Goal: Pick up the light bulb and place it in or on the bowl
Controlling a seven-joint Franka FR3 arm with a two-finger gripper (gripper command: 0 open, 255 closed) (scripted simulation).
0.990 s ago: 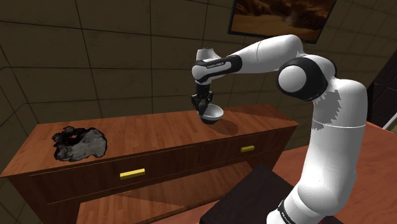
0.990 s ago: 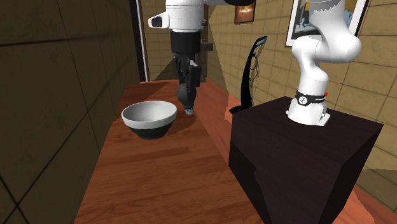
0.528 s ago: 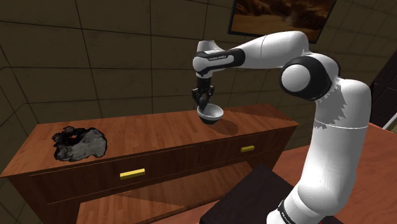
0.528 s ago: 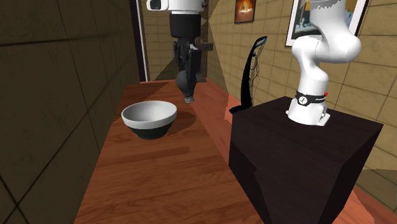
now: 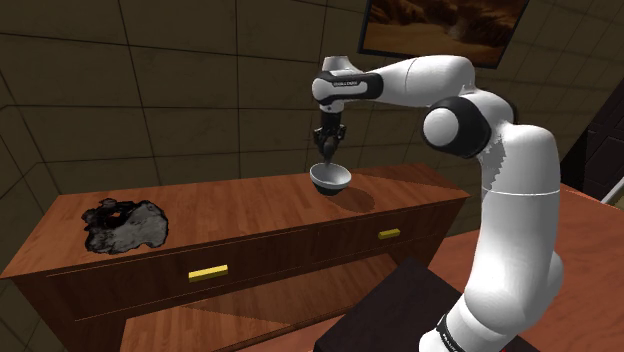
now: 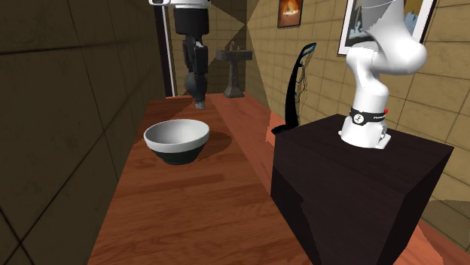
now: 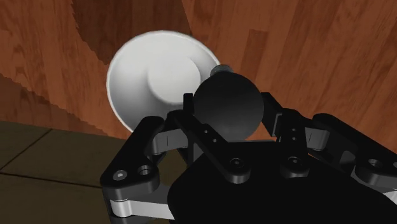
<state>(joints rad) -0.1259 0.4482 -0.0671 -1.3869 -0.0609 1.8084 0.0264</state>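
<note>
bulb in the air over the bowl

here we are at the wooden dresser (image 5: 230, 205), and the white arm (image 5: 505, 190) is stretched out from its dark stand (image 6: 354, 188) across the top. the black gripper (image 5: 328, 148) points straight down, and its two fingers are pinching the light bulb (image 5: 328, 157) between them. the bulb is dark and round, with its base pointing downward, clear of the wood.

from the side, the gripper (image 6: 196, 83) and the bulb (image 6: 198, 98) hang well above the surface, and the bowl (image 6: 154, 135) sits lower and nearer, white inside and dark outside. nothing touches it.

looking down the hand, the gripper (image 7: 228, 121) has a finger on each flank of the bulb (image 7: 228, 105). the bowl (image 7: 118, 76) lies beneath, off to one side of the bulb, and part of its rim is hidden behind it.

the bowl (image 5: 329, 181) rests upright on the dresser near the far edge. well away at the other end lies a dark crumpled thing (image 5: 125, 225). two yellow handles (image 5: 208, 272) mark the drawers, and a framed picture (image 5: 445, 25) hangs on the wall above.
</note>
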